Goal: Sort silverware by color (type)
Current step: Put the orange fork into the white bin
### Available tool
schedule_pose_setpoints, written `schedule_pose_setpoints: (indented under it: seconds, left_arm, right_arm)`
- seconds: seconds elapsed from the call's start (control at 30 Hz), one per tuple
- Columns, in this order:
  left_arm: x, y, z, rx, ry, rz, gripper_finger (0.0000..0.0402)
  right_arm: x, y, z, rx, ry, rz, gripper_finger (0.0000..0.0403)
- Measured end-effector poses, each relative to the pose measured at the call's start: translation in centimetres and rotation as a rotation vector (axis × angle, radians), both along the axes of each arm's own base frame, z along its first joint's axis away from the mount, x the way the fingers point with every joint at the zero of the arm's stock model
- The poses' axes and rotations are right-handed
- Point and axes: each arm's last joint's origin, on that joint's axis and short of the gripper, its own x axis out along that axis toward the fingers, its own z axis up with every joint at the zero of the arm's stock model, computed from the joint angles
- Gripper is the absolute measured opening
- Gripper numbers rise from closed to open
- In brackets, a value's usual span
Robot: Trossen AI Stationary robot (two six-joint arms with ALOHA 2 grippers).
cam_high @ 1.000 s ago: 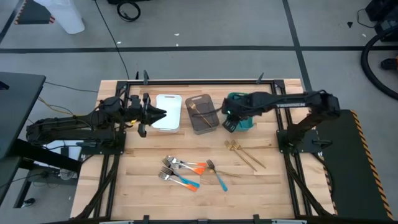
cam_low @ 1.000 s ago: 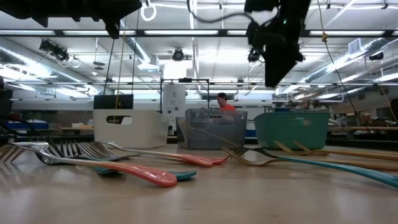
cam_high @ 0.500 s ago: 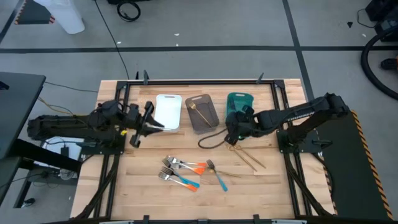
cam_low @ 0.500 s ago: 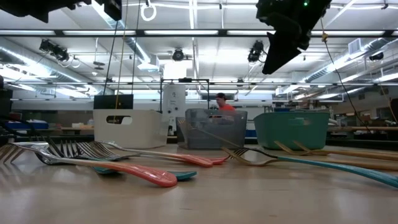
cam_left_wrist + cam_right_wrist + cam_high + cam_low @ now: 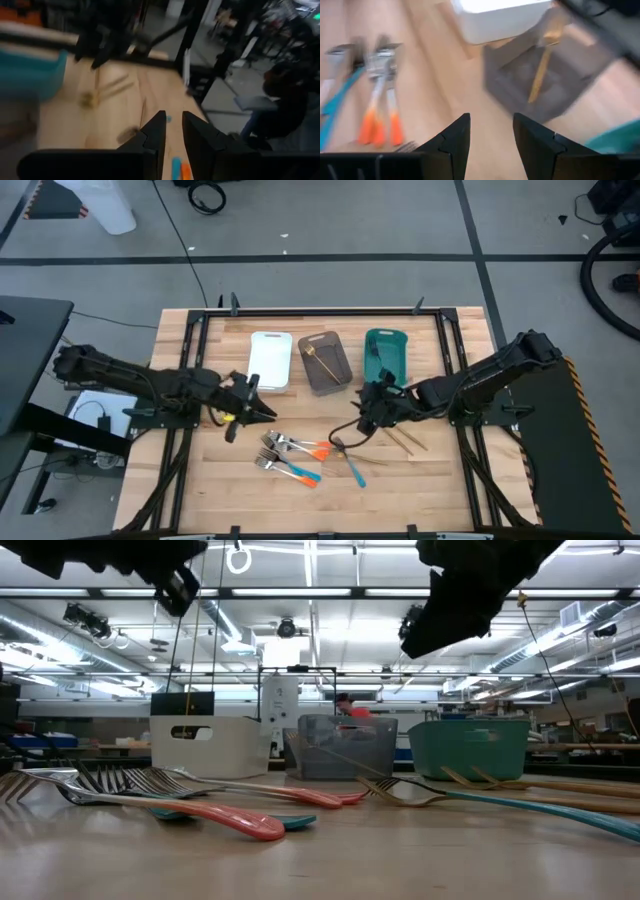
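Observation:
The silverware lies on the wooden table near its front. Orange-handled forks (image 5: 312, 448) and blue-handled pieces (image 5: 300, 473) form a cluster, and slim gold ones (image 5: 398, 434) lie to its right. One gold piece (image 5: 318, 358) rests inside the grey bin (image 5: 340, 370). My left gripper (image 5: 264, 412) hovers above the table just left of the cluster, its fingers a little apart (image 5: 173, 117) with nothing between them. My right gripper (image 5: 364, 414) hangs open (image 5: 491, 120) above the table between the cluster and the gold pieces, holding nothing.
Three bins stand in a row at the far side: white (image 5: 256, 360), grey, and teal (image 5: 400, 355). A black frame edges the table. In the low view the handles (image 5: 250, 823) lie flat in front of the bins, with both arms overhead.
My left gripper has swung from beside the white bin toward the table's near edge and the cluster, sinking a little. My right gripper has come off the teal bin toward the near edge and leftward, keeping its height and turning. The silverware has stayed where it was.

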Motion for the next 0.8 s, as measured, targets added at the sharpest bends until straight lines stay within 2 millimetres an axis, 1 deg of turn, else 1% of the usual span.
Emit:
schedule_pose_setpoints:
  seconds: [0.2, 0.33, 0.43, 0.6, 0.7, 0.8]
  left_arm:
    - [0.8, -1.2, -1.7, -0.037, 0.120, 0.059, 0.0070]
    - [1.2, -2.8, -2.0, -0.013, 0.177, 0.066, 0.0070]
    - [1.6, -4.1, -1.7, 0.024, 0.217, 0.070, 0.0070]
    - [2.0, -5.8, -1.5, 0.054, 0.271, 0.069, 0.0070]
    - [2.3, -6.7, -1.8, 0.082, 0.294, 0.068, 0.0070]
    - [2.8, -7.4, -2.0, 0.112, 0.329, 0.066, 0.0070]
  right_arm:
    - [-0.5, 0.3, -1.8, 0.172, 0.003, 0.033, 0.0160]
    - [-1.0, 0.3, -2.9, 0.229, 0.027, 0.023, 0.0160]
    - [-0.8, 0.4, -2.9, 0.217, -0.031, 0.016, 0.0160]
    - [-0.3, 1.2, -2.4, 0.163, -0.148, 0.099, 0.0160]
    - [-0.2, 1.5, -2.2, 0.127, -0.163, 0.139, 0.0160]
    - [-0.2, 1.5, -2.4, 0.092, -0.156, 0.138, 0.0160]
